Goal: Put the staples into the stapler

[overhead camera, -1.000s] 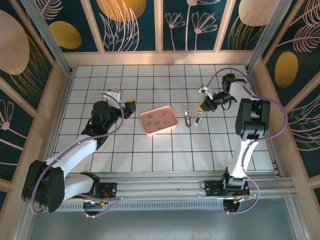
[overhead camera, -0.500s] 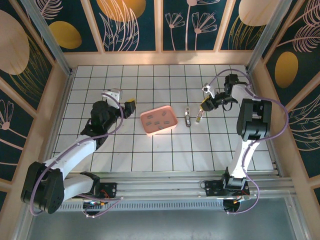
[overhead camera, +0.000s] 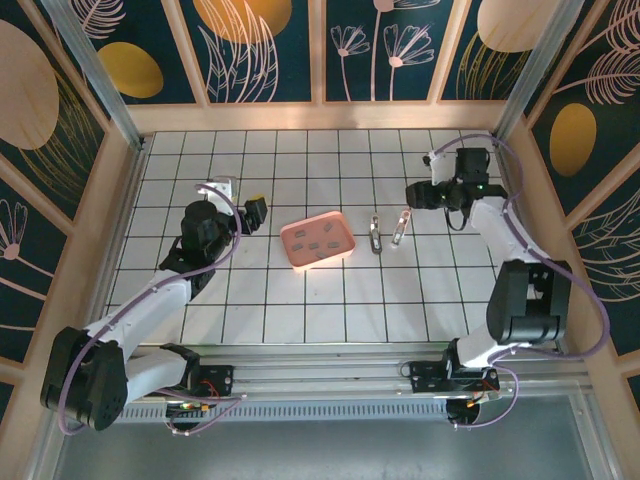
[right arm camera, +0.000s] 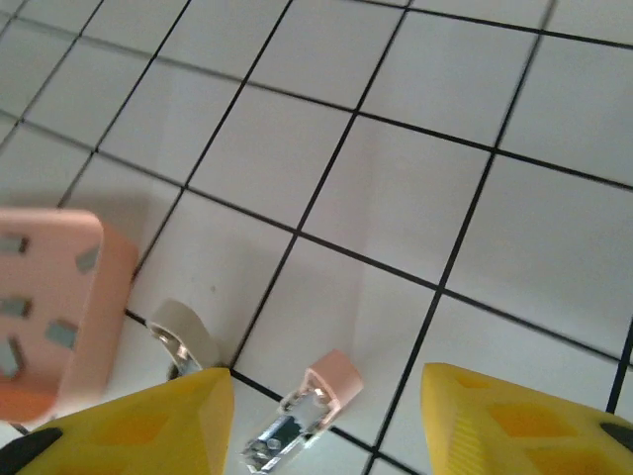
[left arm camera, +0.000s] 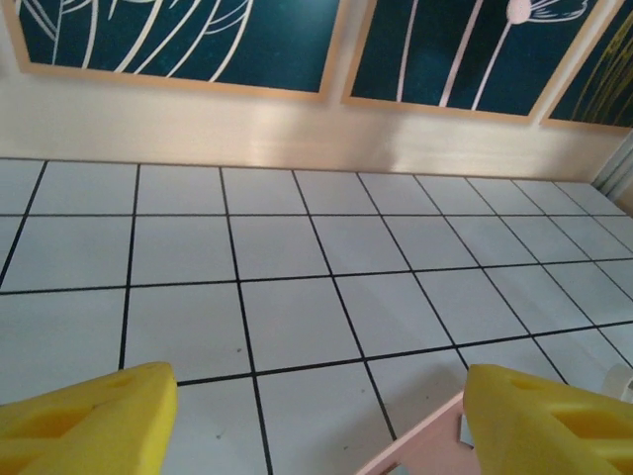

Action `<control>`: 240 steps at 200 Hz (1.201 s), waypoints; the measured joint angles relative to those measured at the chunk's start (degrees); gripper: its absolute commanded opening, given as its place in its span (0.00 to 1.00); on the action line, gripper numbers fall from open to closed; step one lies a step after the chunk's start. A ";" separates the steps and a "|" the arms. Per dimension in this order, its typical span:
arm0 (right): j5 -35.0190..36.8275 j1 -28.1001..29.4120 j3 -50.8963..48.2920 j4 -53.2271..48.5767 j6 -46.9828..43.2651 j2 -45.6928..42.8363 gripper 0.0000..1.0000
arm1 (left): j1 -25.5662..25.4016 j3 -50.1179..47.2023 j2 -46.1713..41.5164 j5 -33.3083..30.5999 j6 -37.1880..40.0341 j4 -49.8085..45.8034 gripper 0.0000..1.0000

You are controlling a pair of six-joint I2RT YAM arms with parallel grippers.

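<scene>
Staples [right arm camera: 61, 333]: flat dark-grey rect. strips in rounded pink tray [right arm camera: 117, 262].

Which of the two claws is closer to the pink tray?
The left. The left gripper sits just off the left edge of the pink tray, a tray corner showing between its fingers. The right gripper is farther off, well past the tray's right edge.
</scene>
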 measured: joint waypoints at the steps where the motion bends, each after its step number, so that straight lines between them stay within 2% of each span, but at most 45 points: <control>1: 0.17 0.20 -0.11 0.00 0.48 -0.13 0.54 | 0.00 0.02 -0.02 -0.13 0.04 -0.15 0.77; 44: 9.97 9.14 -8.70 0.81 19.63 -3.93 0.54 | 0.00 2.58 -0.26 -0.52 4.66 -5.77 0.78; 93: 16.17 10.69 -16.52 2.71 33.24 -3.30 0.57 | 0.00 7.17 2.03 1.46 12.41 -7.69 0.78; 140: 17.09 11.52 -17.16 6.23 36.37 0.48 0.57 | 0.00 7.10 6.19 2.75 12.92 -8.87 0.78; 240: 21.38 11.74 -12.81 7.80 33.31 6.78 0.56 | 0.00 5.44 6.29 2.71 12.20 -6.36 0.78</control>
